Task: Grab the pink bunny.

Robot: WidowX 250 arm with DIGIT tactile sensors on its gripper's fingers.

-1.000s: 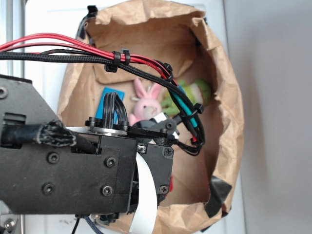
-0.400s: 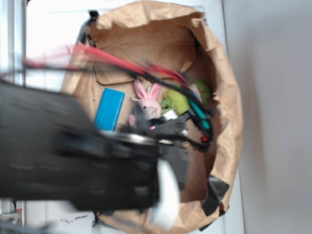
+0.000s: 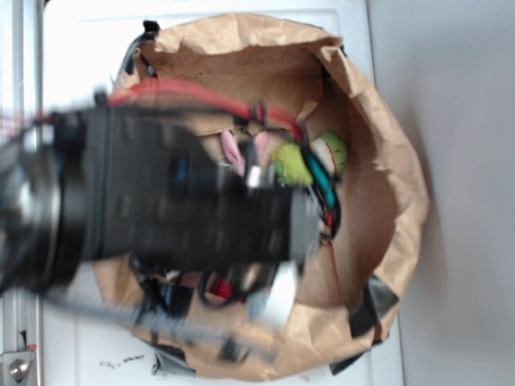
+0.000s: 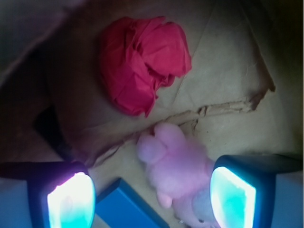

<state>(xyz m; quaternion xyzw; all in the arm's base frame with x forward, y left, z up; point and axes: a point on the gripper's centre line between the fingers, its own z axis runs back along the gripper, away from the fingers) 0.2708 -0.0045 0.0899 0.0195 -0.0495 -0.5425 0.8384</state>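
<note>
The pink bunny lies on the brown paper floor of the bag in the wrist view, its pale face down by the frame's lower edge. My gripper is open and hangs over it. The bunny sits between the two glowing pads, close to the right pad and well apart from the left pad. In the exterior view only the bunny's pink ears show above the blurred black arm; its body and my fingers are hidden under the arm.
A red wrinkly fabric lump lies beyond the bunny. A blue block sits between the pads, left of the bunny. A green-and-yellow plush lies to the bunny's right. The brown paper bag's walls enclose everything.
The arm has swung further over the bag, now covering the blue block and the bunny's body in the exterior view. Only the ears still show.
</note>
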